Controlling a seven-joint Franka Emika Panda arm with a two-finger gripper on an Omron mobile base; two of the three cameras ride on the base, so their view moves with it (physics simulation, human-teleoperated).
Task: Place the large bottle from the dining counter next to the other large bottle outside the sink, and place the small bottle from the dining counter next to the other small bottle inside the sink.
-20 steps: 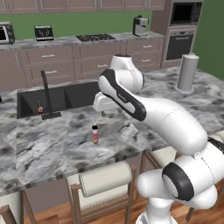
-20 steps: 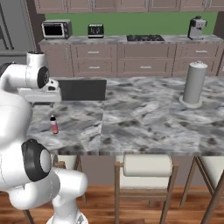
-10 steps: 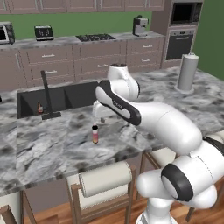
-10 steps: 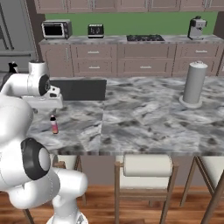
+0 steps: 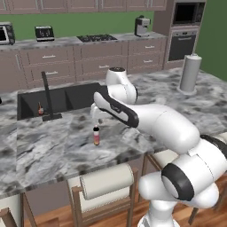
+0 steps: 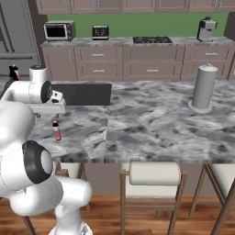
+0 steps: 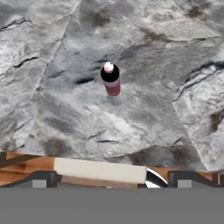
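Your claw (image 5: 98,119) hangs above the small bottle (image 5: 96,135), jaws spread wide and holding nothing; the bottle stands upright on the marble table (image 5: 53,146), near its front edge, at about 12 o'clock from the fingertips in the hand view (image 7: 111,80). Main risk as you descend: the bottle is narrow and light-looking, so a fingertip landing on its whitish top, or one jaw touching first, could tip it and send it rolling toward the stools. You're also slightly off-centre in the hand view, so a straight drop may miss. The sink (image 5: 66,97) lies at 11 o'clock from the bottle in the left base view, with the other small bottle (image 5: 40,108) inside by the faucet (image 5: 46,95); a low carry could clip the basin rim or that faucet. Hard to make out: the fingertips are mostly cut off at the hand view's bottom, and the arm hides the claw's gap over the cap. You can't judge height above the bottle reliably.
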